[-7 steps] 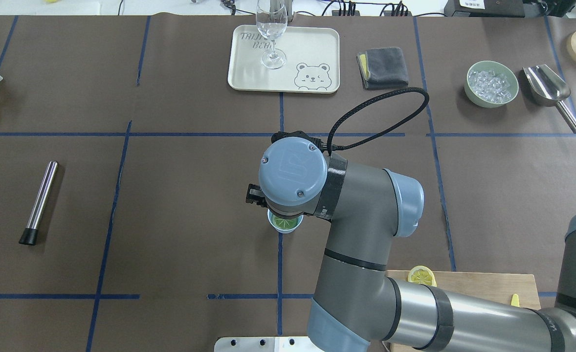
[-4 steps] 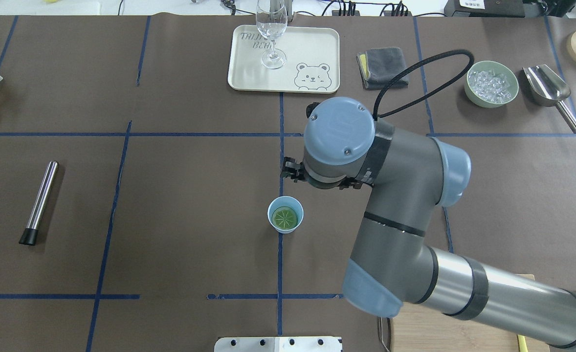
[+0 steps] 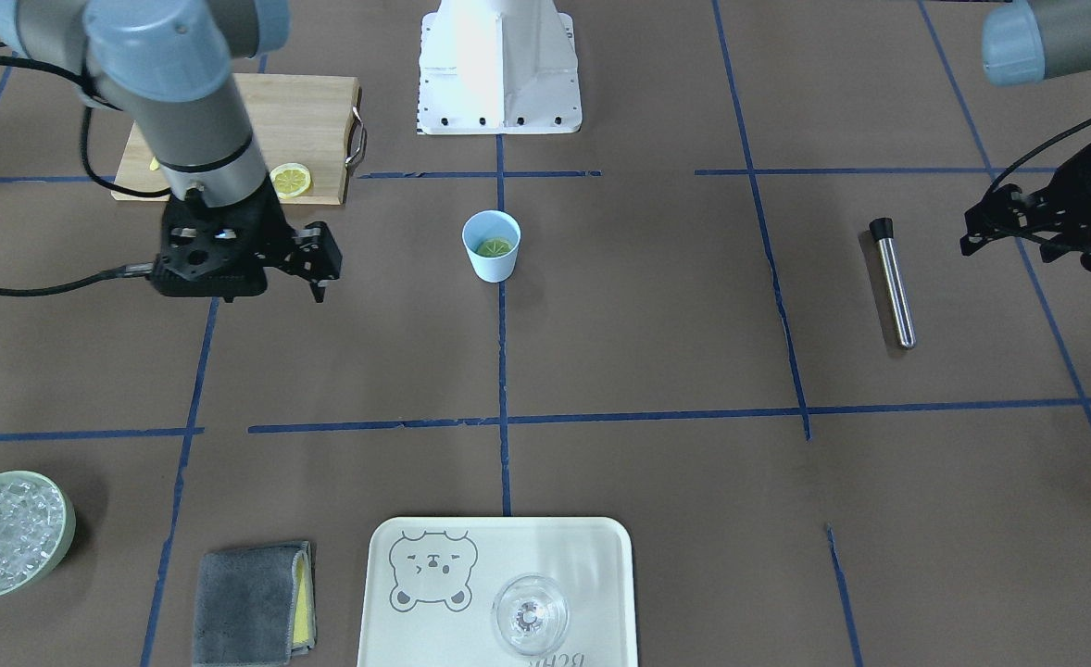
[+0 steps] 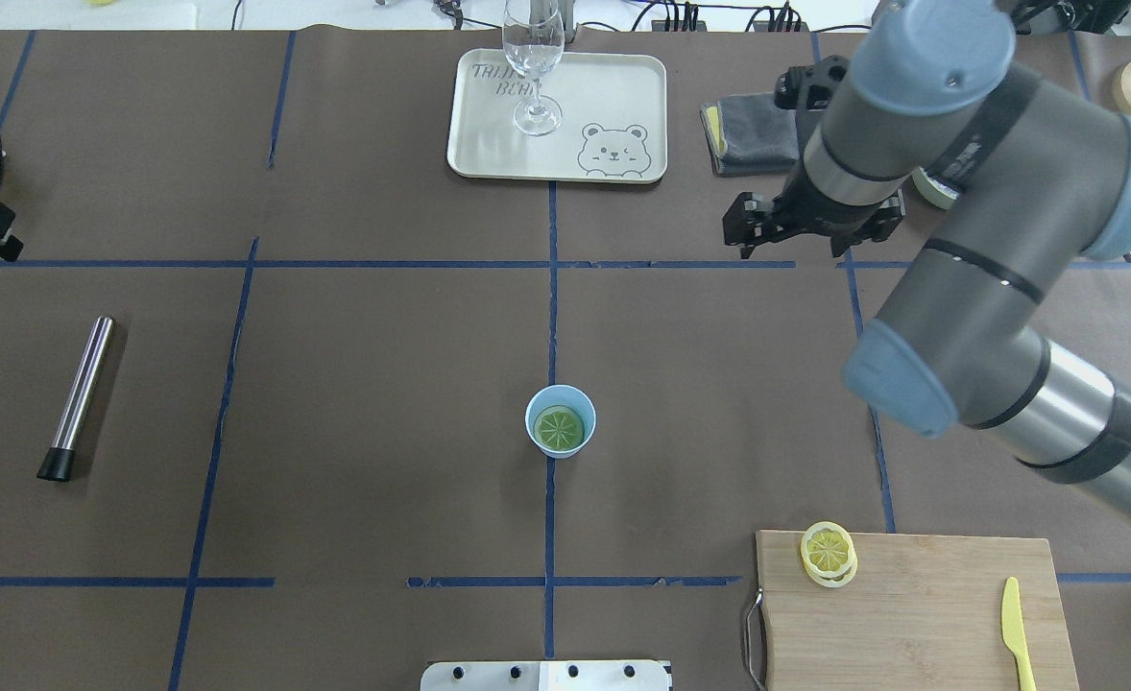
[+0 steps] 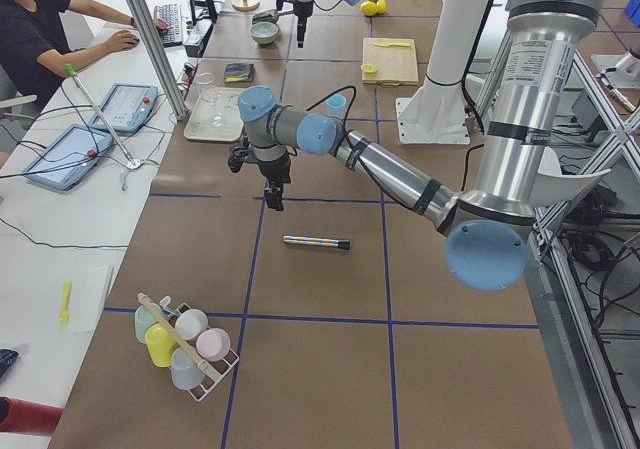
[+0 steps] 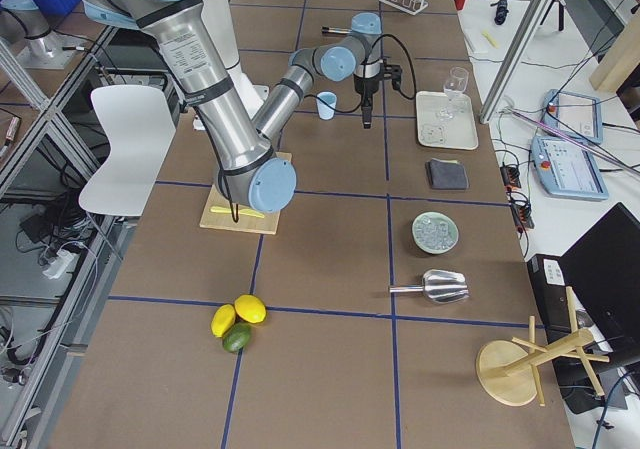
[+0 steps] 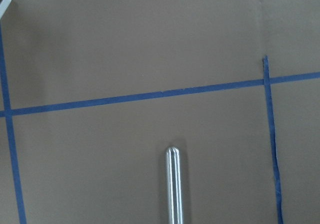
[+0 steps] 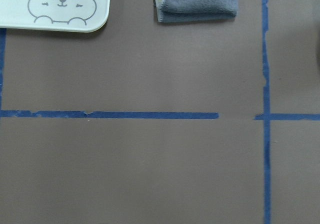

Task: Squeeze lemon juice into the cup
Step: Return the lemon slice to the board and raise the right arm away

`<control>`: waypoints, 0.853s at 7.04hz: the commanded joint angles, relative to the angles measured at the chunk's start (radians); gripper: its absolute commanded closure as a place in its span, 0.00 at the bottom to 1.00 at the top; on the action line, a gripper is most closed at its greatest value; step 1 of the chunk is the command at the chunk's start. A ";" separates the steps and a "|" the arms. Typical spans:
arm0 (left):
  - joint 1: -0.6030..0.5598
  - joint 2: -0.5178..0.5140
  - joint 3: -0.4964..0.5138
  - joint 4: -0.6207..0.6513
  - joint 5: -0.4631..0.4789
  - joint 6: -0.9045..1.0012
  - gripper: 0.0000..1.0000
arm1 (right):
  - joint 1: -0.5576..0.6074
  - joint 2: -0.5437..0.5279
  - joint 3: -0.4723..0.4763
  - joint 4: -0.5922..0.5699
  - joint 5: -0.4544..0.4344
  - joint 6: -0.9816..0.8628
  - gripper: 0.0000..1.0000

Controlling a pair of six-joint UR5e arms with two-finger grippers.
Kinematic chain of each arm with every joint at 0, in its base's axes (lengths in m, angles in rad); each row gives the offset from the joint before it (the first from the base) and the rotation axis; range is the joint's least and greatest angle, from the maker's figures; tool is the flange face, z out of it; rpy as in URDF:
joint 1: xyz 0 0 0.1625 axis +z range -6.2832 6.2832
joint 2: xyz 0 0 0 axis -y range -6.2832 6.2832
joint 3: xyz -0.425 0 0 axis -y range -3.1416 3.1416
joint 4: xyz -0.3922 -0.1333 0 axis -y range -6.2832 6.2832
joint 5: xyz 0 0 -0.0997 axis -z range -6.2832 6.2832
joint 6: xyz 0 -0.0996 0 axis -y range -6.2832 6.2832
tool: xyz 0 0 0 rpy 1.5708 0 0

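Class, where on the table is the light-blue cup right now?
In the overhead view the light-blue cup stands near the table's centre on a blue tape line, a lemon slice inside it; the cutting board lies to its right, nearer the robot.

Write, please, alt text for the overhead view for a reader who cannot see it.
A small light-blue cup stands mid-table with a lemon slice lying inside it. The right arm hangs over the far right, away from the cup; a second lemon slice and a yellow knife lie on a cutting board at near right.
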 commanded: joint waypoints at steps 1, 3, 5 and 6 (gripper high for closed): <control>0.065 -0.050 0.101 0.079 0.034 0.007 0.00 | 0.228 -0.138 0.047 0.000 0.178 -0.285 0.00; 0.120 -0.047 0.274 -0.044 -0.064 0.004 0.00 | 0.399 -0.233 0.039 -0.001 0.285 -0.542 0.00; 0.145 -0.046 0.403 -0.180 -0.065 -0.004 0.00 | 0.441 -0.269 0.042 -0.001 0.357 -0.546 0.00; 0.150 -0.046 0.437 -0.216 -0.065 -0.004 0.00 | 0.450 -0.277 0.042 0.000 0.368 -0.547 0.00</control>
